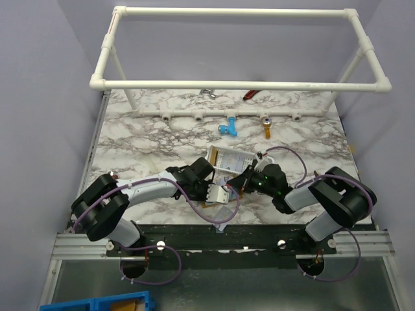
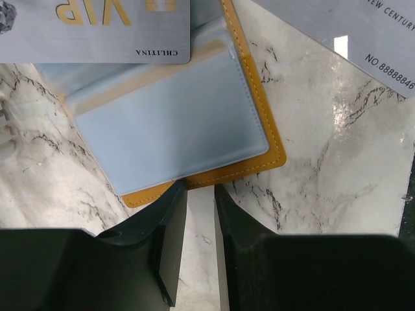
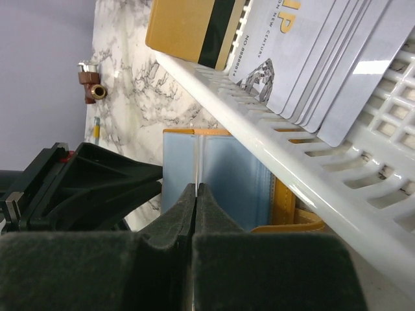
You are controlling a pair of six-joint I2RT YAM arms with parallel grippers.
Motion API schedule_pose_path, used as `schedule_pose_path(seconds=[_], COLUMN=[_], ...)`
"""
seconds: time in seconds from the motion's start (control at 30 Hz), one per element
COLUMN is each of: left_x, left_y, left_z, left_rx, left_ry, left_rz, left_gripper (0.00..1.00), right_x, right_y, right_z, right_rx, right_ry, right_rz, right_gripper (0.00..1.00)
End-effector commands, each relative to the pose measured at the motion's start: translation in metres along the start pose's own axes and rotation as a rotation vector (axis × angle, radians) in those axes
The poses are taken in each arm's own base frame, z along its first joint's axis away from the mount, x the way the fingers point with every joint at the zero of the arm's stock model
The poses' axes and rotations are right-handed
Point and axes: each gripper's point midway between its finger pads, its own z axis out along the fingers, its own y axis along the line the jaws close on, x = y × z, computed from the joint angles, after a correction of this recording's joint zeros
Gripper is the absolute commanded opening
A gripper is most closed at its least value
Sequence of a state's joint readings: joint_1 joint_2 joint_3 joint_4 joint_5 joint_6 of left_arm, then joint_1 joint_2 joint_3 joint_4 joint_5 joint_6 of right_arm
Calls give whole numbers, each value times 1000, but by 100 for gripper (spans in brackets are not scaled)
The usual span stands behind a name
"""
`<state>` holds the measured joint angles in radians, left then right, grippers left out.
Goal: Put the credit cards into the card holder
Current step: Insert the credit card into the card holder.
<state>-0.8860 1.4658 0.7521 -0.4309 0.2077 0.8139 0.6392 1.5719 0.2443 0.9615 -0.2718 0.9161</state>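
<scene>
The right claw (image 3: 196, 189), clamped on an edge-on card (image 3: 196, 149), should level it and slide it into the open card holder (image 2: 175, 129) on the worktop (image 2: 324, 162), whose near edge the slightly parted left claw (image 2: 200, 194) should pin.

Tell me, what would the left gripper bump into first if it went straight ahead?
The card holder. The left gripper points at its orange edge, which lies right in front of it, so it would most likely meet that first.

Both bent inward: left arm (image 1: 139, 191) and right arm (image 1: 324, 197), wrists nearly meeting. The left gripper (image 2: 201, 194) sits low, jaws narrowly apart, nothing between. The right gripper (image 3: 196, 191) is pinched on a thin card (image 2: 97, 32).
</scene>
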Motion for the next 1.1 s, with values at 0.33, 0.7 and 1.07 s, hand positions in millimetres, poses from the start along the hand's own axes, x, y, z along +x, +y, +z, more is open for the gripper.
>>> schedule_pose_path(seconds=[0.33, 0.7, 1.07], left_x=[8, 7, 13], left_y=[-7, -6, -19], left_z=[6, 7, 9], left_rx=[35, 44, 87], left_ry=[48, 56, 70], left_rz=[-12, -21, -36], left_gripper=[20, 13, 0], right_x=[7, 18, 15], right_y=[-6, 3, -3], right_z=[4, 7, 5], right_rx=[-22, -59, -7], right_ry=[13, 87, 72], right_rz=[2, -28, -17], right_gripper=[1, 1, 1])
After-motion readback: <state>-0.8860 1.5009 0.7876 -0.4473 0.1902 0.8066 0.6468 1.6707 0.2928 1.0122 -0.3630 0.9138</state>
